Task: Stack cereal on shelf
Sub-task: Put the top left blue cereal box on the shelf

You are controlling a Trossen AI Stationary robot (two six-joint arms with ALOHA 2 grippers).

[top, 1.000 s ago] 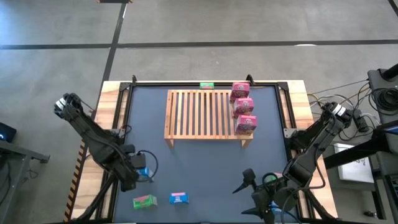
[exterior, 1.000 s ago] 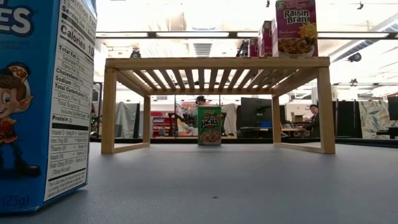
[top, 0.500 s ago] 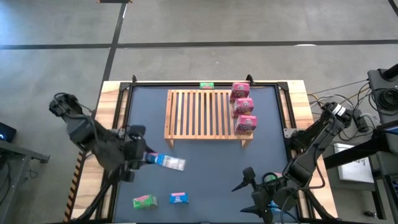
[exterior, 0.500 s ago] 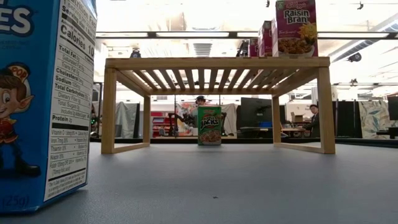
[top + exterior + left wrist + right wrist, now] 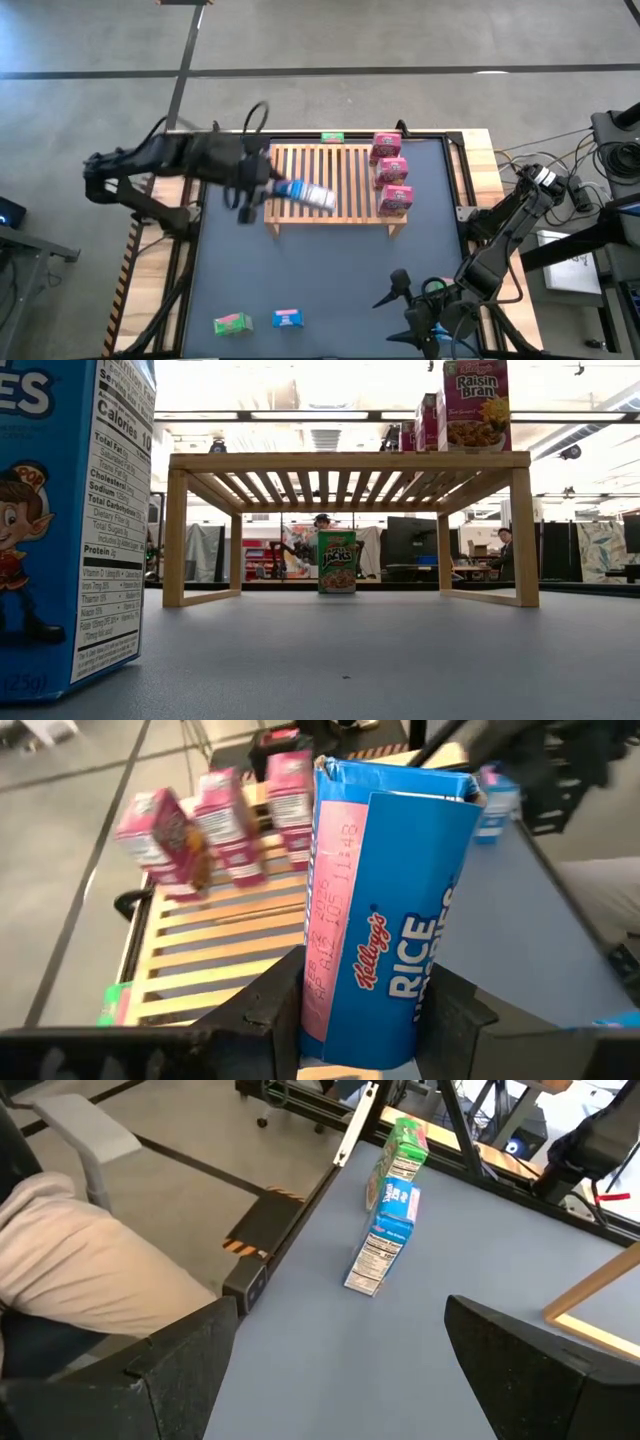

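Observation:
In the high view my left gripper (image 5: 270, 188) hangs above the left part of the light-wood shelf (image 5: 330, 205), shut on a blue cereal box (image 5: 306, 196). Three pink boxes (image 5: 392, 172) stand in a row on the shelf's right end. A green box (image 5: 332, 138) stands behind the shelf at the table's far edge. Near the front edge, a green box (image 5: 232, 323) and a blue box (image 5: 288, 319) stand side by side. My right gripper (image 5: 395, 290) waits open at the near right, nothing between its fingers. My left gripper pinches the blue box between its two fingers at the box's end nearest the wrist (image 5: 345, 1020). The fingers (image 5: 265, 1010) come from the table's left, slanting downward, along the box. The box juts out ahead of them, lifted clear above the shelf's slats.
The low view shows open room under the shelf (image 5: 350, 460), with the green box (image 5: 337, 560) behind it and a large blue box (image 5: 60, 520) close by on the left. The right wrist view shows the near green box (image 5: 400, 1142) and blue box (image 5: 385, 1240).
My left gripper has risen from the table's near left and swung toward the far edge, out over the shelf's left end, rolling as it went. The blue box has come up with it, lifted clear of the table, and now points toward the pink boxes.

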